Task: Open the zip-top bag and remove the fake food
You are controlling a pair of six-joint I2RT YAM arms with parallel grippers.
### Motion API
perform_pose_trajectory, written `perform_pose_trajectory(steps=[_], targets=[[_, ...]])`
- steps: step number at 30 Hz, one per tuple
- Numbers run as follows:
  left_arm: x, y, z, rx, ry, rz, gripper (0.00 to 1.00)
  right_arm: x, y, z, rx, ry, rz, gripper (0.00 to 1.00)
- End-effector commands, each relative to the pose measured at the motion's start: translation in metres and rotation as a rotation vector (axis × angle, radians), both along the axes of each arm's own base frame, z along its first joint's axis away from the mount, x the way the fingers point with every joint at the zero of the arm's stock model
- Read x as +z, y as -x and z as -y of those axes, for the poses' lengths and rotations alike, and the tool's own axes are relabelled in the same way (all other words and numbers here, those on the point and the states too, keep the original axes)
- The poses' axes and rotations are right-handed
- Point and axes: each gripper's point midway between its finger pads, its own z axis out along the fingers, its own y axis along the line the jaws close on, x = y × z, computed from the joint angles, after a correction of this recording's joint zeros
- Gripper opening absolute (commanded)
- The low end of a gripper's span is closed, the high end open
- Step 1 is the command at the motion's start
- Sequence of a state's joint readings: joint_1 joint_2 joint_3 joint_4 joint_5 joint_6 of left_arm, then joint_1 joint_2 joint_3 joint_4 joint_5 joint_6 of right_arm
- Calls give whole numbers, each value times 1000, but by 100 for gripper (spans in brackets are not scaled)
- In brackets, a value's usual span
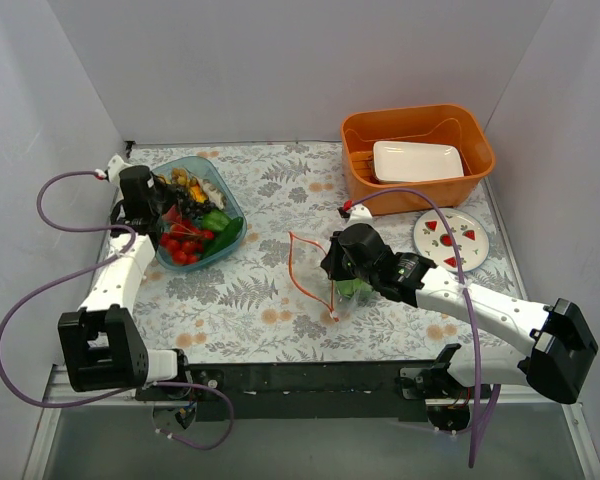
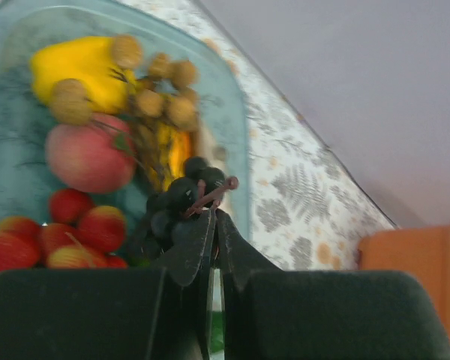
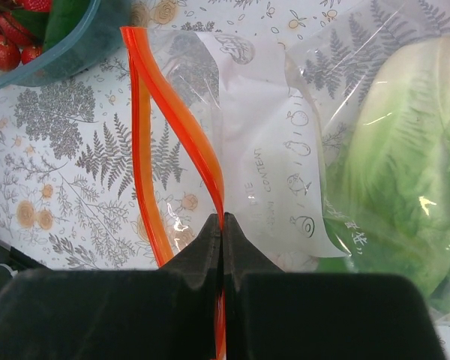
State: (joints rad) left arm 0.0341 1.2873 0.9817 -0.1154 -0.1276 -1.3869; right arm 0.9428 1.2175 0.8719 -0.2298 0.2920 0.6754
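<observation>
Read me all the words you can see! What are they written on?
"CONTENT": printed sideways on the white label patch of the zip-top bag.
Fainter letters just before it on the same patch: too blurred to read.
No other words show anywhere; the spotted plate and the orange basket carry none.

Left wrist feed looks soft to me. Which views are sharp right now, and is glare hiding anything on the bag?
Left wrist: blurred throughout, the bowl and its fruit smeared, even the left tool soft-edged. Right wrist: sharp; the zip strip crisp at the right tool, only small glints on the zip-top bag over the lettuce, nothing hidden. Top external: sharp, evenly lit, faint shadows.
</observation>
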Motion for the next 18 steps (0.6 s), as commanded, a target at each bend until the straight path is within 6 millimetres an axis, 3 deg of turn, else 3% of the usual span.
perform_pose_trajectory(steps=[1, 3, 10, 11, 12, 15, 18], targets=[[-26, -1, -16, 7, 56, -29, 0, 18, -4, -4, 11, -30, 42, 1], [-37, 3, -21, 29, 63, -53, 0, 19, -4, -5, 13, -34, 41, 1], [-51, 16, -26, 56, 56, -100, 2, 21, -4, -6, 14, -35, 42, 1], [-51, 17, -29, 68, 54, -103, 24, 22, -4, -6, 15, -36, 44, 1], [-52, 19, -30, 74, 46, -108, 37, 24, -5, -6, 16, -39, 48, 1], [-37, 22, -37, 92, 2, -96, 63, 26, -4, -5, 22, -30, 52, 1], [-19, 25, -42, 96, -51, -83, 70, 24, -4, -4, 22, -26, 49, 1]])
